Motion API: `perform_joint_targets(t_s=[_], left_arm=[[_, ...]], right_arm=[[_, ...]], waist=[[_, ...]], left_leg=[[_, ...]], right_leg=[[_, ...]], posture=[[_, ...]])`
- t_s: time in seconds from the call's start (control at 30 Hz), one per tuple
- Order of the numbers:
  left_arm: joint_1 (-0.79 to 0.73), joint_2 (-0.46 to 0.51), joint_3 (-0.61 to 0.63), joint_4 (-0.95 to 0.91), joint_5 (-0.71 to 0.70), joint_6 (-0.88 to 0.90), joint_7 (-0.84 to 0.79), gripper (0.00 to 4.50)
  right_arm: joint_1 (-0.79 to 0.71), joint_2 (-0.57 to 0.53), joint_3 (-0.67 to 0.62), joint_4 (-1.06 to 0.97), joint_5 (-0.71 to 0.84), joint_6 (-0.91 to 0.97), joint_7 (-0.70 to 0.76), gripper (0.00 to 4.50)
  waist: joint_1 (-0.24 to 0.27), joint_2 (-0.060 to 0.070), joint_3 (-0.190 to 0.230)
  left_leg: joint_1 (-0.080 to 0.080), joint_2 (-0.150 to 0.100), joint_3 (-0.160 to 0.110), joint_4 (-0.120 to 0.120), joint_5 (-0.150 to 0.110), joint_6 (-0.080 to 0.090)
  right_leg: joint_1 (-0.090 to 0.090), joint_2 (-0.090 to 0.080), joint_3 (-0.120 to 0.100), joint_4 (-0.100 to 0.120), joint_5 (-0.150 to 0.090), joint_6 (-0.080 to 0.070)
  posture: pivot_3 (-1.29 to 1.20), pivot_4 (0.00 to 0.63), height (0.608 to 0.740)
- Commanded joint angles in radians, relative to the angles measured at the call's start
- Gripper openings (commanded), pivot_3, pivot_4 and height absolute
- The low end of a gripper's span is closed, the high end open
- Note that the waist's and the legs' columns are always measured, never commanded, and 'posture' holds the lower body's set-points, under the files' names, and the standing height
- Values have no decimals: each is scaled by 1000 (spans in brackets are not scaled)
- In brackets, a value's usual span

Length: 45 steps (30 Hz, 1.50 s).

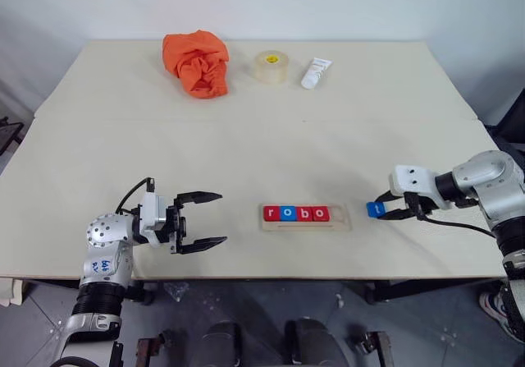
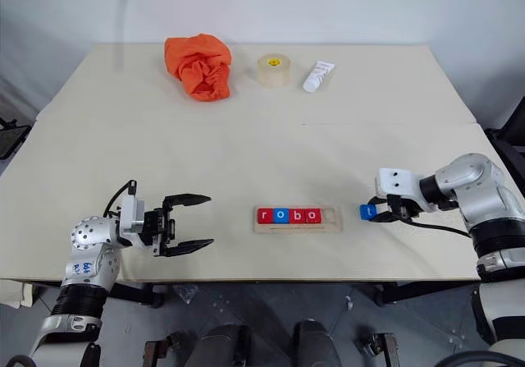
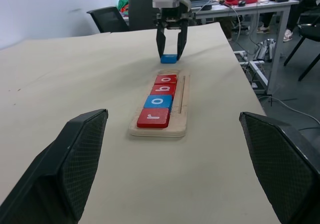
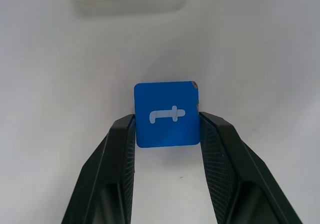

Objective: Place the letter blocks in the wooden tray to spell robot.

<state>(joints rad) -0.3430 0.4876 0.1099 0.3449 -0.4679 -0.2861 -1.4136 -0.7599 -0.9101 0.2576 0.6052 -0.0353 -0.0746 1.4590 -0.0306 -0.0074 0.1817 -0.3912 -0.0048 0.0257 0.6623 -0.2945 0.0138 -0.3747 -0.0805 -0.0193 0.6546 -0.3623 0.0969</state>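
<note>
Left tool (image 1: 215, 218) stood wide and empty, left of the tray (image 1: 339, 220), which held r-o-b-o. Wrist view: right tool (image 4: 167, 120) pinched the t block (image 4: 167, 114); next, lift it into the tray's free end.

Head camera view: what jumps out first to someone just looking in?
Near the table's front edge, the wooden tray holds four letter blocks reading r, o, b, o, with its last slot bare. Just right of it, the right gripper has its fingers against both sides of the blue t block. The bright orange cloth sits at the far edge.
</note>
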Motion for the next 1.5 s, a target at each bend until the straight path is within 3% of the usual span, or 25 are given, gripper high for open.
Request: perform_joint_targets(t_s=[0.03, 0.27, 0.5, 1.07, 1.37, 1.5], left_arm=[[-7, 12, 12, -24, -17, -1, 1, 4500], [-43, 2, 6, 7, -10, -6, 1, 4500], [-47, -1, 6, 10, -10, -10, 3, 4500], [-12, 1, 13, -20, -13, -14, 31, 4500], [-2, 1, 14, -31, -14, -13, 40, 4500], [2, 0, 12, -36, -14, -12, 44, 4500]], right_arm=[[5, 8, -57, -198, 75, 157, 1, 1460], [43, 12, -18, -489, 135, 461, 21, 1460], [72, 24, 14, -515, 114, 451, -5, 1460], [14, 76, 61, -356, 46, 340, -6, 1460], [19, 63, 21, -442, 106, 384, 46, 4483], [42, 48, -2, -485, 126, 419, 31, 4483]], waist=[[-1, 0, 0], [8, 0, 0], [4, 0, 0], [3, 0, 0], [2, 0, 0], [3, 0, 0]], left_leg=[[0, 0, 0, 0, 0, 0], [-1, 1, -2, 0, -1, -1], [-2, 0, -1, 0, -2, 0], [-2, 0, -1, 0, -2, 0], [-2, 0, -1, 0, -2, 0], [-2, 0, -1, 0, -2, 0]], right_leg=[[0, 0, 0, 0, 0, 0], [0, 0, -2, 0, 0, 0], [-1, -1, -2, -2, 0, 0], [-1, 0, -3, -1, 0, 0], [-1, 0, -3, -1, 0, 0], [-1, 0, -3, -1, 0, 0]], posture=[[0, 150, 740], [0, 150, 740], [0, 150, 740], [0, 150, 740], [0, 150, 740], [0, 150, 740]])
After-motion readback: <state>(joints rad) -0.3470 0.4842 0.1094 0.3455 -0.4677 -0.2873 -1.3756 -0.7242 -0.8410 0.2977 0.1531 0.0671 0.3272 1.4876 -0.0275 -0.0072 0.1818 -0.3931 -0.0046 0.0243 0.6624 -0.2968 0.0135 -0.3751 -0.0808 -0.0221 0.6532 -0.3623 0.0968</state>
